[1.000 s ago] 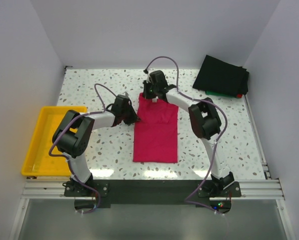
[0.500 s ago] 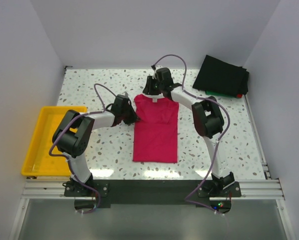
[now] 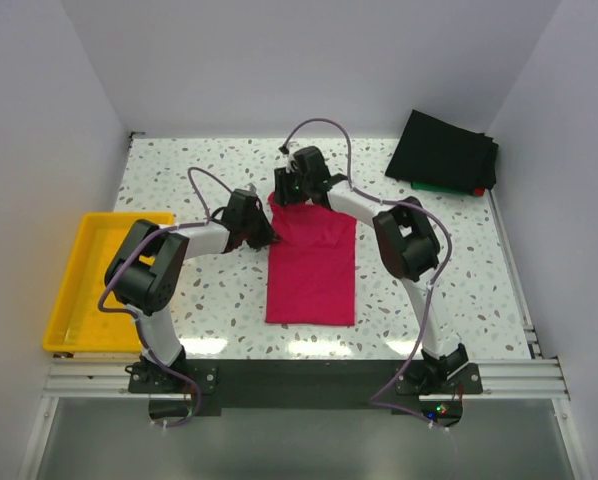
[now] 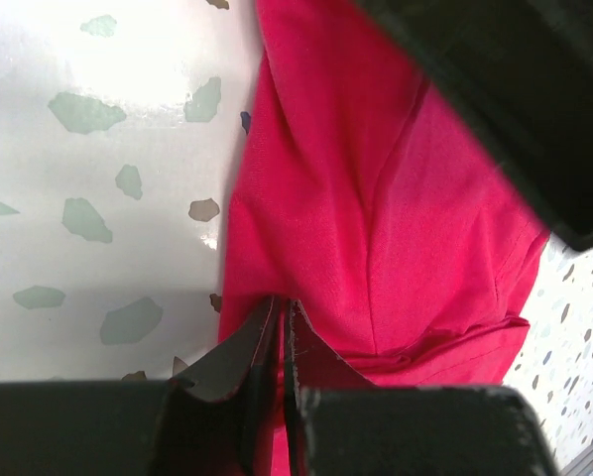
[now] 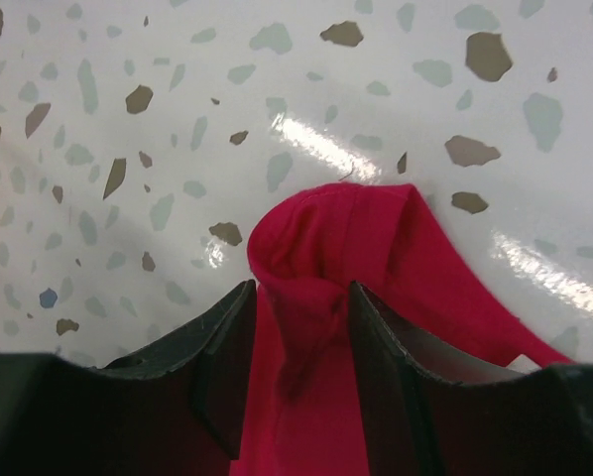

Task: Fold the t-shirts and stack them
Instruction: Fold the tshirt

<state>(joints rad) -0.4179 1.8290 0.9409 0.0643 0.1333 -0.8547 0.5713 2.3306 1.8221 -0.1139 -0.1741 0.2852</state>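
The crimson-pink t-shirt [image 3: 312, 265] lies folded into a long panel at the table's middle. My left gripper [image 3: 267, 238] is at its upper left edge; in the left wrist view the gripper [image 4: 280, 309] is shut on the shirt's edge [image 4: 376, 198]. My right gripper [image 3: 282, 192] is at the shirt's top left corner. In the right wrist view the gripper [image 5: 301, 297] is part open around a bunched fold of the crimson cloth [image 5: 376, 238] just above the table. A stack of black shirts [image 3: 444, 150], with a green edge [image 3: 434, 186] and a red edge [image 3: 478, 190] showing, lies at the back right.
A yellow plastic tray [image 3: 79, 300] stands at the table's left edge. White walls close the table on three sides. The right arm's purple cable [image 3: 324, 125] loops above the back of the table.
My right gripper swung right along the shirt's top edge, then back left to the top left corner, drawing cloth with it. The left arm has not moved.
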